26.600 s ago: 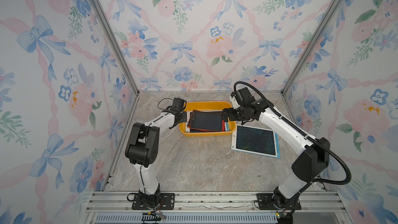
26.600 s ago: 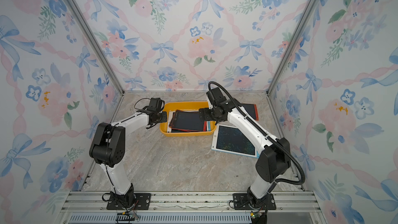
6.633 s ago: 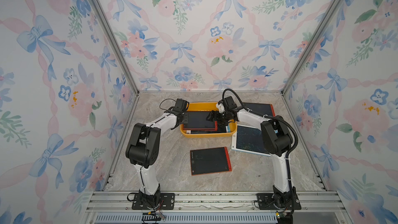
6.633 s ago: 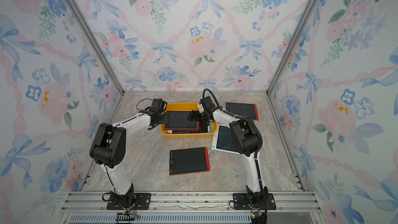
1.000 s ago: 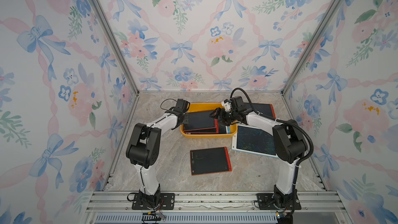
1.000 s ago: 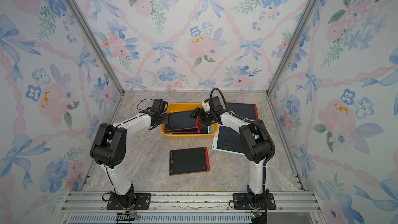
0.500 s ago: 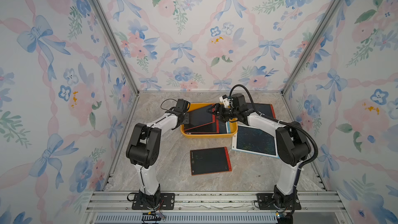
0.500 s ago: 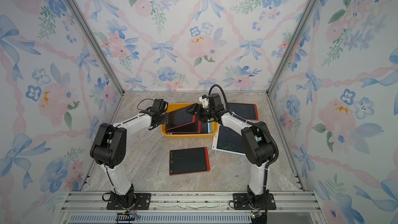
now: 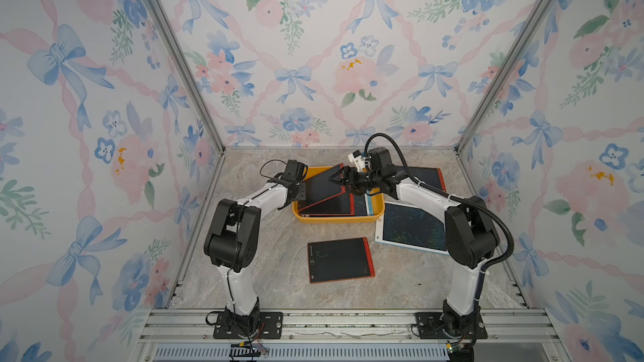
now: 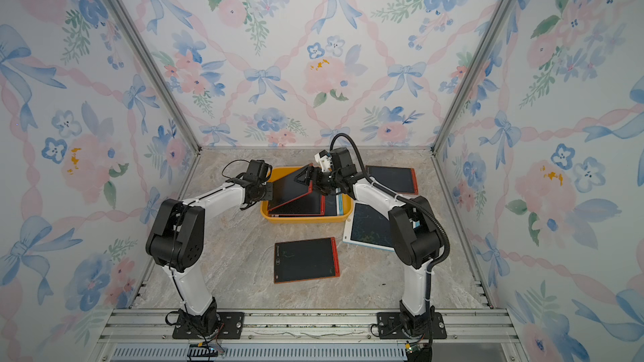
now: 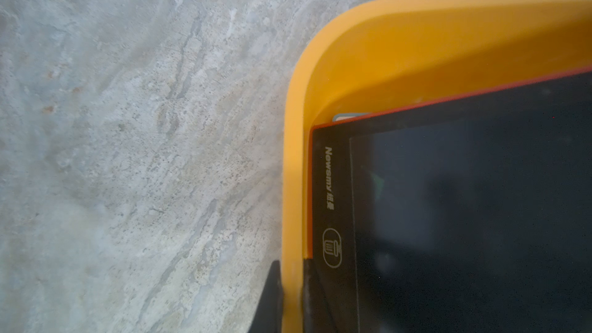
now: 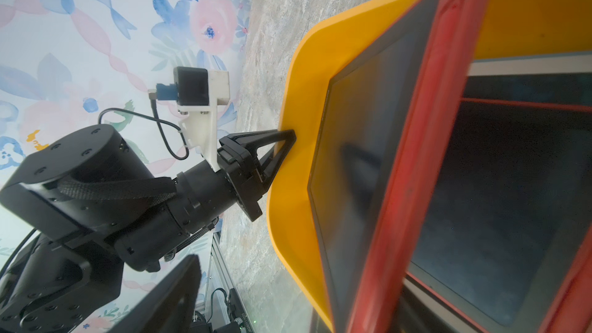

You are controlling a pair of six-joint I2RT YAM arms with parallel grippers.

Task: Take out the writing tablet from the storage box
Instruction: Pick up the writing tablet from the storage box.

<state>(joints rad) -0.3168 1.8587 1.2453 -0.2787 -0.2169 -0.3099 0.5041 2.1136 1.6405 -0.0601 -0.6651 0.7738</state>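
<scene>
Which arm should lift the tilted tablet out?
Right: the right pincer is at the raised edge of the tilted red-framed black writing tablet; the left pincer clamps the yellow-orange plastic storage box rim.

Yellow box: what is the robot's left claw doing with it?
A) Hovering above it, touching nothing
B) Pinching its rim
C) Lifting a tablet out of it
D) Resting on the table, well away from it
B: in the left wrist view the left claw is shut on the rim of the yellow box, one tip inside the wall and one outside.
</scene>
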